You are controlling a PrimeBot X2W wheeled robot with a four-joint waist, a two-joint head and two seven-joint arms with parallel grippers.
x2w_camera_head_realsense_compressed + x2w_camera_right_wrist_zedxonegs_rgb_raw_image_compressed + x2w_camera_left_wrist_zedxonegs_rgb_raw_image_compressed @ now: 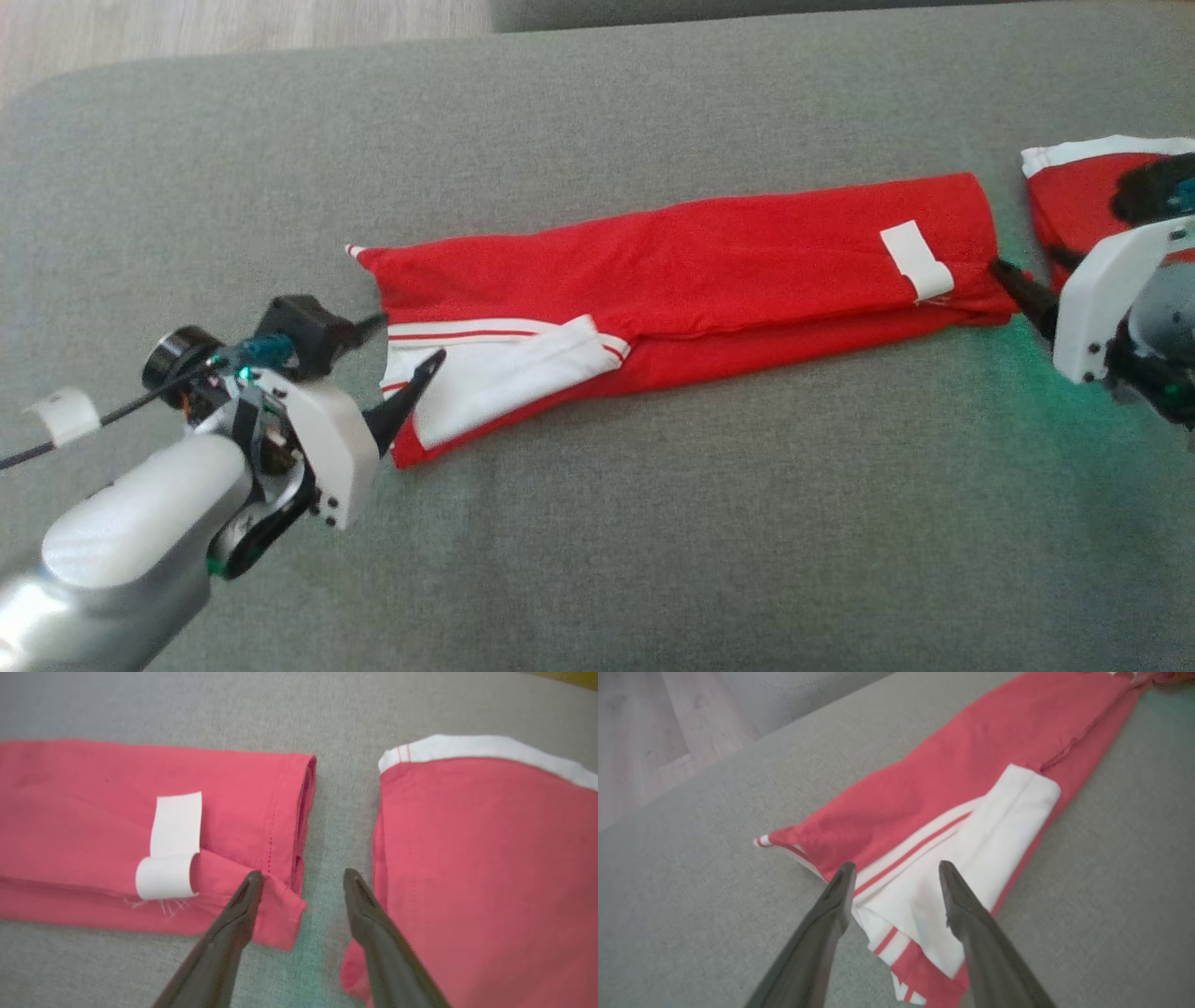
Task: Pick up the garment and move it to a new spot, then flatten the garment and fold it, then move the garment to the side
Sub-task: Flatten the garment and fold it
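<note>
Near left first: left gripper (409,338), fingers spread well apart, clamped on nothing; poised right over the white striped sleeve end (485,373) of the garment (709,252); contact with the cloth impossible to tell. Over on the near right: right gripper (1027,266), likewise parted, gripping nothing; one finger (240,910) over the hemmed corner of the garment, the other over the bare gap beside it; green glow (1008,392) on the cushion just below.

Now the garment itself: red, folded into a long narrow strip, lying flat across the middle of the grey cushion (597,541), running from the left gripper to the right gripper; white label (917,261) curled over near the right end; small striped tip poking out at the far left corner.

Just beyond the right end, across a narrow strip of bare cushion: second red cloth (1074,201) with a white edge, not touching the garment. Farther back, past the cushion's rounded edge: pale wood floor (233,28).
</note>
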